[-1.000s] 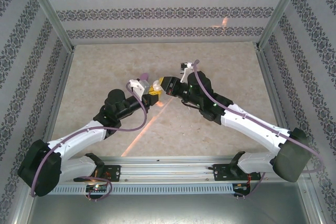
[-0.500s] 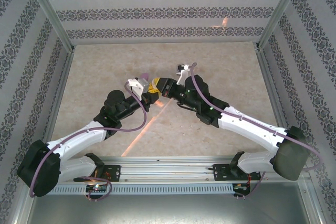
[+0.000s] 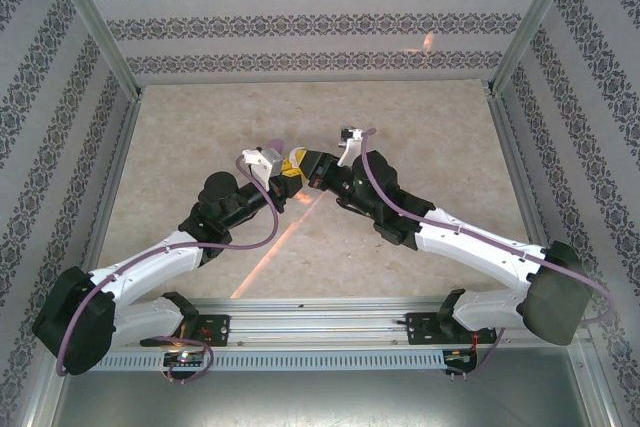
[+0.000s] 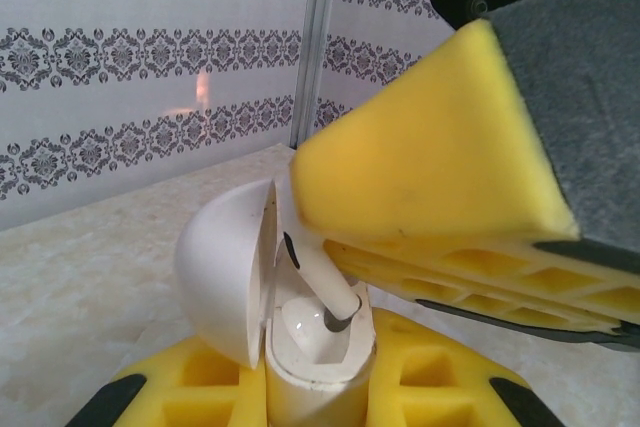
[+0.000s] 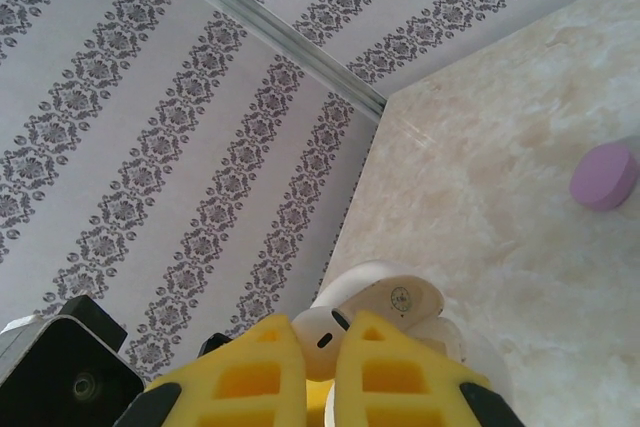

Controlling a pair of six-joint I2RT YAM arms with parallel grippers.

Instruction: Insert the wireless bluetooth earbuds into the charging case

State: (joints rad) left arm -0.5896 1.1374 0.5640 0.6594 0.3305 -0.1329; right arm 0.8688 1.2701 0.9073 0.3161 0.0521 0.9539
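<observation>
Table (image 3: pixel 420 127): pale beige, marbled, matt. Closed in at the far edge and both sides by aluminium rails (image 3: pixel 310 85) and patterned wall panels (image 3: pixel 300 27). Ends at the near edge in a metal mounting rail (image 3: pixel 320 319). Crossed by a thin reddish streak of light (image 3: pixel 265 262), slanting from the near edge toward the middle. Carries one loose item in the right wrist view: a small lilac round disc (image 5: pixel 604 176), lying flat on bare marbling, well apart from the foot of the wall.
</observation>
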